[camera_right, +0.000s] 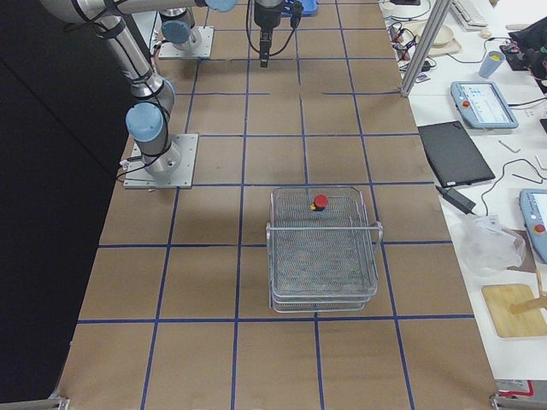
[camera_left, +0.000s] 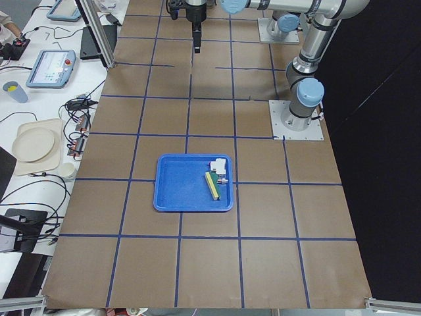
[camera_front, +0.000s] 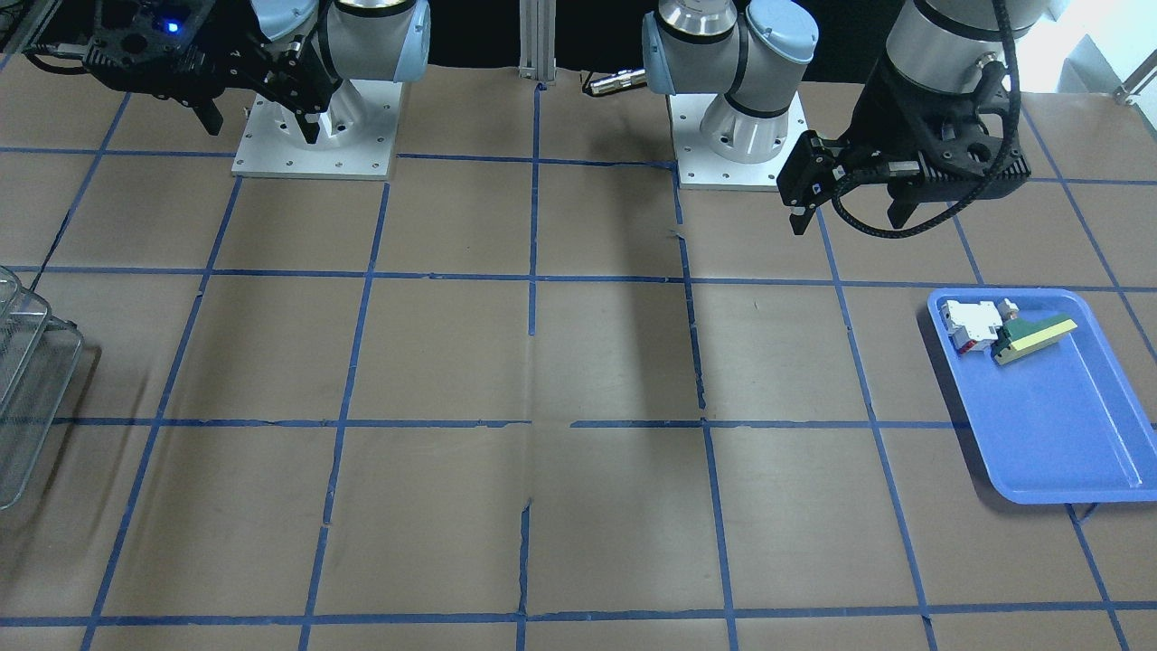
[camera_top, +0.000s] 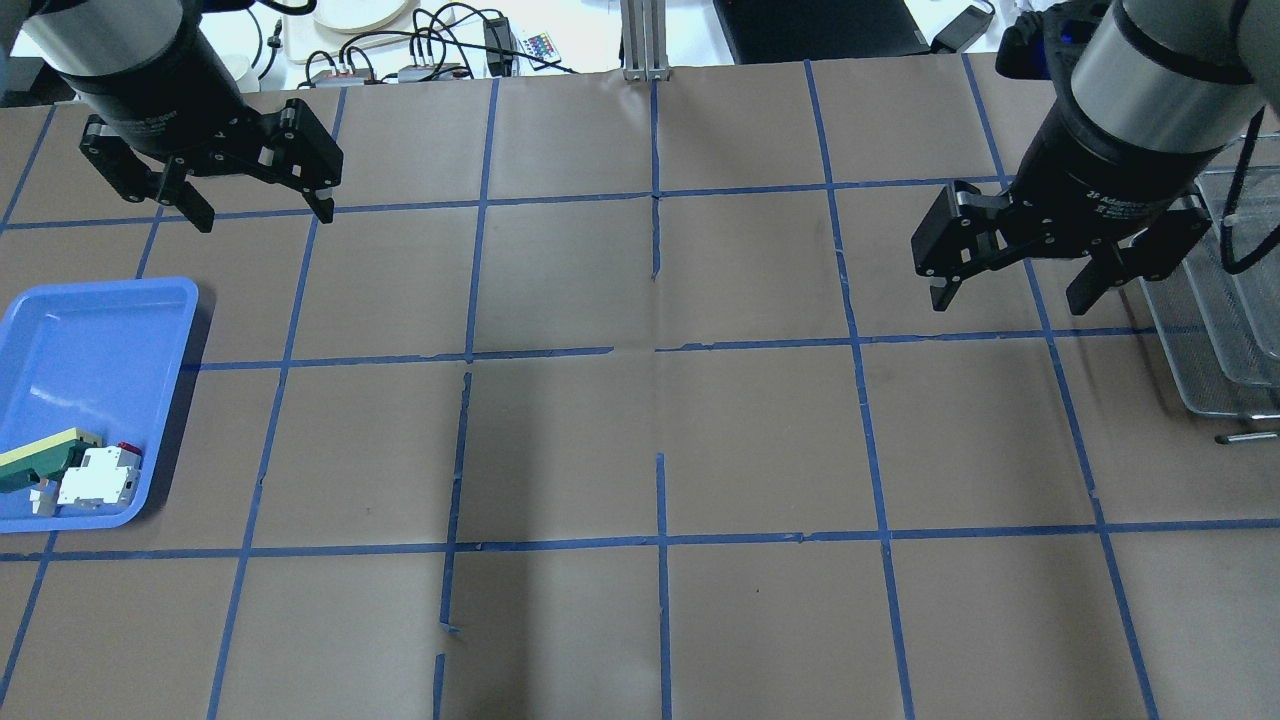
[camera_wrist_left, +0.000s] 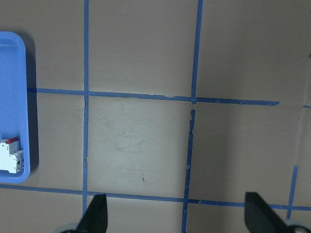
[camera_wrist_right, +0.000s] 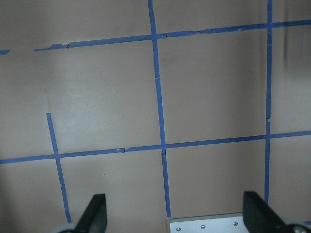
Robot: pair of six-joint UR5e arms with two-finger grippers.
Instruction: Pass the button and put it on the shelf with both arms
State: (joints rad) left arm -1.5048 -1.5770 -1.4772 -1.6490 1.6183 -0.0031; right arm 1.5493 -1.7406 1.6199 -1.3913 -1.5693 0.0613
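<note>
At the far left of the overhead view the blue tray [camera_top: 100,290] lies on the bench [camera_top: 650,440]. It carries only a small grey-white piece, the green-and-yellow wedge [camera_top: 40,462] and the white-and-red block [camera_top: 98,478], which touch each other in the tray's corner.

Just past the tray, the left gripper [camera_top: 262,215] hangs above bare bench. Its fingers [camera_wrist_left: 95,216] are spread wide, with nothing between them and nothing touching them. The left wrist view shows only paper and blue tape lines in the gap.

The middle of the bench carries nothing of the task.

Further right, the right gripper [camera_top: 1012,298] hovers beside the shelf [camera_top: 1220,340], apart from its wire. Its fingers [camera_wrist_right: 95,213] are equally wide apart and empty, again with only bench in the gap.

The button [camera_right: 320,202] shows only in the right side view. It lies red cap up on the mesh of the shelf's upper tier, at the end that faces the middle of the bench. In the overhead view the right gripper seems to cover that spot.

With the button on the shelf and both grippers free of it, I judge both the hand-over and the placing done. No grasp seems called for next. At most the arms need to keep clear of the rack so the small, light switch is not knocked or rolled along the mesh.
</note>
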